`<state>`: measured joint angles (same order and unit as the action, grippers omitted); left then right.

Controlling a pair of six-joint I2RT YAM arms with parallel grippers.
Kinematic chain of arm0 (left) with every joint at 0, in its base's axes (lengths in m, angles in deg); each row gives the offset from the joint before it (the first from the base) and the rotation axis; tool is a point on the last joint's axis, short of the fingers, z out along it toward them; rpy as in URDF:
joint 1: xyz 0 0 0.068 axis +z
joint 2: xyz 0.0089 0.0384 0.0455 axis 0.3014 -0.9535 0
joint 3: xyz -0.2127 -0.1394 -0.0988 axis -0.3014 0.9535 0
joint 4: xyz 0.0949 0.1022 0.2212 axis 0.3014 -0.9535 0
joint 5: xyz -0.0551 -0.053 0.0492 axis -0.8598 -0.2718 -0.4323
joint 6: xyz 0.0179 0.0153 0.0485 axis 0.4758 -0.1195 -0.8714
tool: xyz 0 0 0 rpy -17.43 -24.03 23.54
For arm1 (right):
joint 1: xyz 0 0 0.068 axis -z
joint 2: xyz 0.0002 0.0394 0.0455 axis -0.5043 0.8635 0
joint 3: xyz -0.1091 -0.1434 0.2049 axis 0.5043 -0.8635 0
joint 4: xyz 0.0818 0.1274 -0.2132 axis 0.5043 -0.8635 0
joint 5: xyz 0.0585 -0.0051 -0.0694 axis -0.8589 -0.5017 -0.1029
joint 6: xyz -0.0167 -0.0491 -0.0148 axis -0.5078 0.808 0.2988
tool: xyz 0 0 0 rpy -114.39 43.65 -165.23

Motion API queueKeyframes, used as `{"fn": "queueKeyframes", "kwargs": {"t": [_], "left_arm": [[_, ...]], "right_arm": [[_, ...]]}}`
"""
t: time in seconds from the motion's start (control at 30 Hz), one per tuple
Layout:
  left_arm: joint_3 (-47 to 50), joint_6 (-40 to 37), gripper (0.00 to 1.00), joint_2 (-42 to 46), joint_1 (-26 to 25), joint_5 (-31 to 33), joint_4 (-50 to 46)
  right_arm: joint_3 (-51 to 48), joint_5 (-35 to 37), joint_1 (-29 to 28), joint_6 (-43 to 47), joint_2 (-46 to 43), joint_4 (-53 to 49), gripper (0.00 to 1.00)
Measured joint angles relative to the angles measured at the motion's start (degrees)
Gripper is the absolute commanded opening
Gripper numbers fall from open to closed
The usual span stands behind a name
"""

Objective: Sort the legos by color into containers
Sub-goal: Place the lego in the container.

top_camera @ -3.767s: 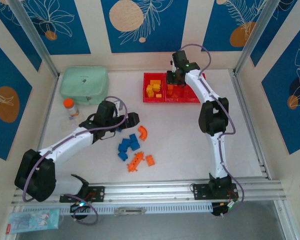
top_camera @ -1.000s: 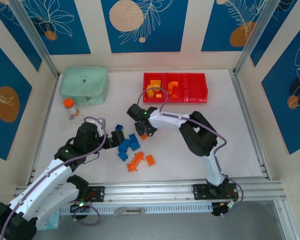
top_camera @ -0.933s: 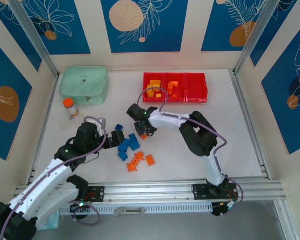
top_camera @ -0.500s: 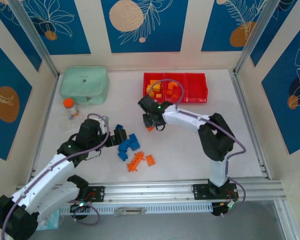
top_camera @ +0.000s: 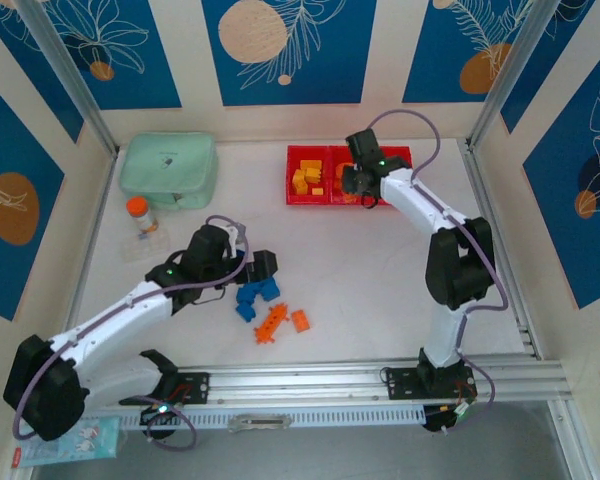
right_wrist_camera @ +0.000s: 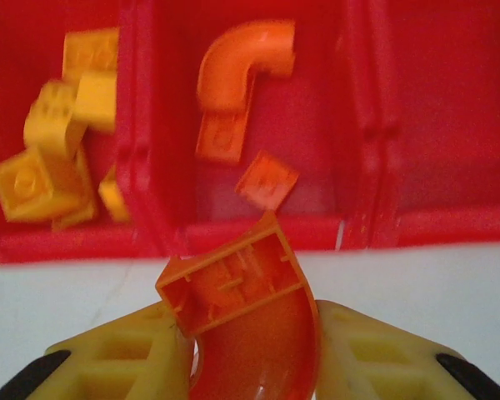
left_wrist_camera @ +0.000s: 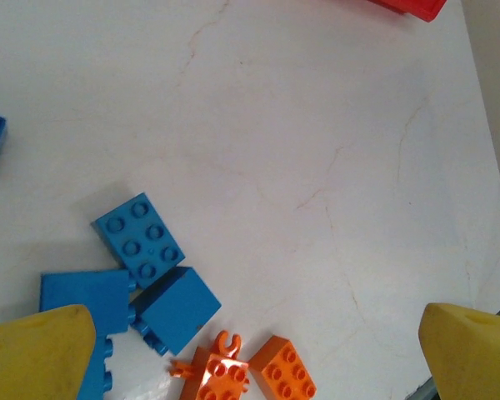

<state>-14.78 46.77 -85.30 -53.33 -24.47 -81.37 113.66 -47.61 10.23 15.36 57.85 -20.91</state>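
Containers [top_camera: 310,200] sit at the table's [top_camera: 380,270] far side, with yellow legos [right_wrist_camera: 50,158] in the left bin. Right end effector [right_wrist_camera: 250,354] is pinching an orange arch [right_wrist_camera: 233,300] just short of the middle bin. Left end effector [left_wrist_camera: 254,354], spread wide, hovers over blue legos [left_wrist_camera: 142,237] mid-table.

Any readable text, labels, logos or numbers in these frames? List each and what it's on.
No text can be read.
On the mint-green case: a small dark mark, too small to read.
On the packet at the near left corner: print blurred.
On the blue brick: studs show no legible lettering.
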Motion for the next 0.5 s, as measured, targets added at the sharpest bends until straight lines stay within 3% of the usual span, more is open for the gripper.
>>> {"fn": "queueKeyframes", "kwargs": {"t": [0.23,0.37,0.5], "left_arm": [[-4.6,0.0,0.99,-7.2,0.0,0.6,3.3],[-7.1,-0.3,0.99,-10.2,0.0,0.7,4.1],[-8.4,-0.7,0.99,-12.3,0.0,0.6,4.4]], "right_arm": [[15.2,-1.1,3.4,3.9,13.1,-0.3,0.38],[23.6,-1.7,4.4,5.7,19.9,-1.9,0.52],[27.5,-2.1,4.7,6.9,22.4,-3.5,0.60]]}}
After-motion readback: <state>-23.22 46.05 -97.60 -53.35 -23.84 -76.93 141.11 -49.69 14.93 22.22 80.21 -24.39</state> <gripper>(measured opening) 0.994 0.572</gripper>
